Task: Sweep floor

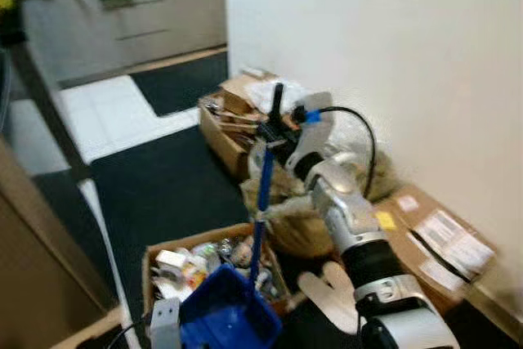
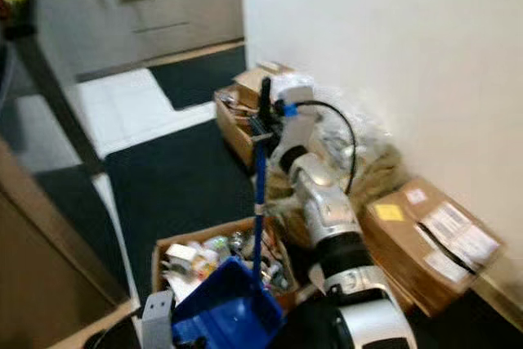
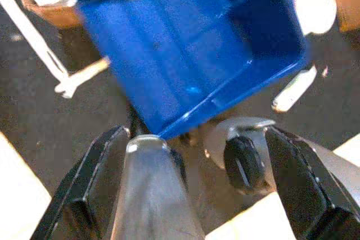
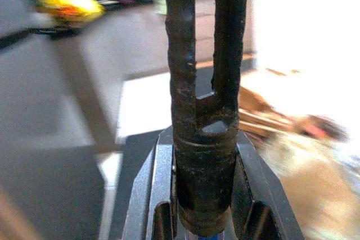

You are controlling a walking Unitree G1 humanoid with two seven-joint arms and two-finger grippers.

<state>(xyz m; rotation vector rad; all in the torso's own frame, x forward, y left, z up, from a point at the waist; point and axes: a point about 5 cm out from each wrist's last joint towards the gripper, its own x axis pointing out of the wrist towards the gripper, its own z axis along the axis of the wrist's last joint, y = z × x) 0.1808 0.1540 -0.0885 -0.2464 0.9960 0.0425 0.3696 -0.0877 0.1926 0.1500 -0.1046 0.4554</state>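
1. We are clamping the right gripper (image 1: 274, 124) on the black grip of the dustpan handle (image 1: 263, 190) – the blue dustpan (image 1: 225, 312) is hanging over a box of rubbish (image 1: 192, 263).
2. It is looking light, stiff and slippery, so we are holding high.
3. The left wrist view is showing the left gripper (image 3: 185, 195) spread apart above the pan – empty.

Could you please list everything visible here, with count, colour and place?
Dustpan: one, blue, tilted over the near box, on a blue pole.
Pole grip: one, black, forked top, at the pole's upper end.
Open cardboard boxes: two, brown; one near, full of rubbish, one farther by the wall.
Sealed carton: one, brown with labels, against the wall.
Wall: white, on the right.
Floor: dark mat, white tiles beyond.
Cabinets: grey, far end.
Right gripper: shut on the pole grip.
Left gripper: open, above the dustpan.
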